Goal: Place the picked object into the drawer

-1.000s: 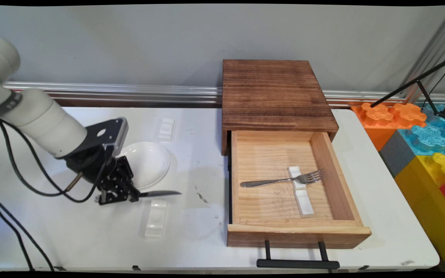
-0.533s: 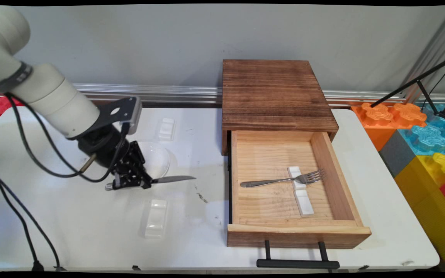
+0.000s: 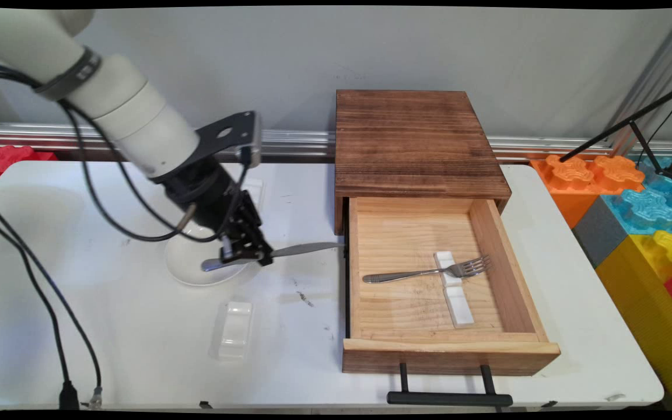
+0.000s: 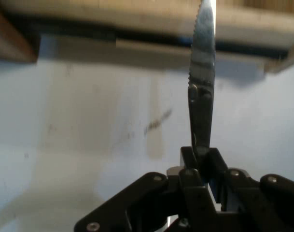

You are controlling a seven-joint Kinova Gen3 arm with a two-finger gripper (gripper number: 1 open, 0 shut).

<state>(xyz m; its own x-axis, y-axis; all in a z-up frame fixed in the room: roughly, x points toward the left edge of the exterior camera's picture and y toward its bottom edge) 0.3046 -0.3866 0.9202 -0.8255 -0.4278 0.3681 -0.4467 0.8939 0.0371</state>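
From the main view, the gripper [image 3: 248, 252] is hanging above the bench [image 3: 137, 338], its fingers pinching a table knife [image 3: 277, 254] by the handle, so the knife is lying level in the air with its blade pointing at the open drawer [image 3: 447, 350] of the wooden box [image 3: 417, 140]. The blade tip is sitting just beside the drawer's left wall. Under the gripper, a white dish [image 3: 196, 268] is resting on the bench, with one white rest [image 3: 234, 329] nearer the front edge and another [image 3: 256, 188] peeking out behind the arm toward the back edge. Inside the drawer, a fork [image 3: 423, 272] is lying across a third white rest [image 3: 454, 289]. Over to the hand view: the gripper [image 4: 201, 159] is clamping the knife [image 4: 202, 72] between its fingers, the serrated blade is running straight up the picture, and the drawer's pale wooden side [image 4: 137, 17] is stretching across the top.
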